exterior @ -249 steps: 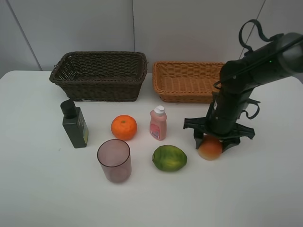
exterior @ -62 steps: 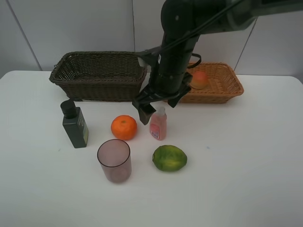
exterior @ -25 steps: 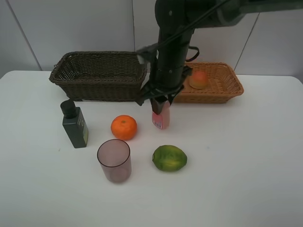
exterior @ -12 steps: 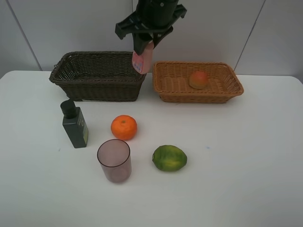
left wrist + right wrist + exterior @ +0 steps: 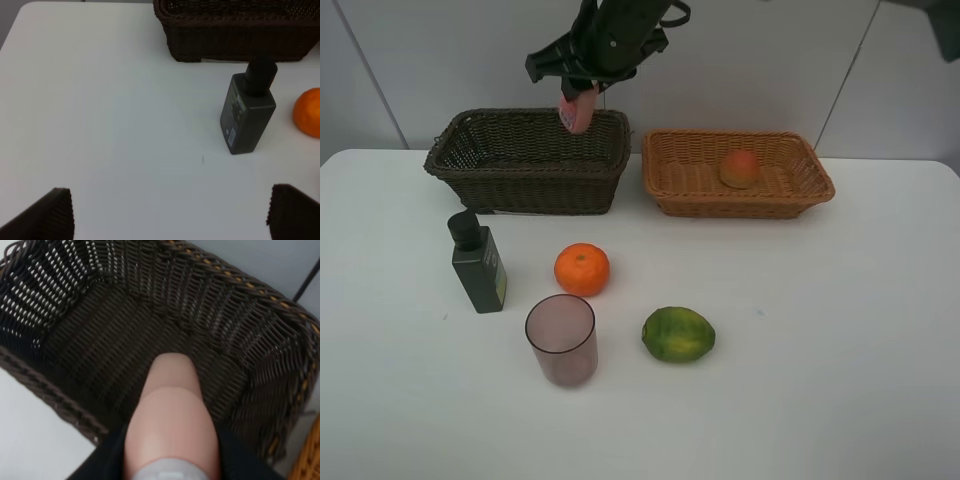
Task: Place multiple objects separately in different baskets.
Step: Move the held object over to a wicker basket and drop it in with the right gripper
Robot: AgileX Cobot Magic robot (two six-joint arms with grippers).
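pink bottle (image 5: 577,110) hangs pinched in the right gripper (image 5: 580,93), cap up in the jaws and base down, its long axis leaning a little off upright, above the right part of the dark brown basket (image 5: 520,190). the basket floor lies straight below the base, so lowering and letting go looks enough; the left gripper (image 5: 170,217), spread wide and empty, hovers over the near-left table (image 5: 100,100).

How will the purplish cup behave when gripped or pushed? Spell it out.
The cup looks translucent and thin-walled, so it is probably light and may flex under a hard squeeze. It stands upright, tapering toward its base, so a push near the rim could tip it. Its smooth wall may be slippery.
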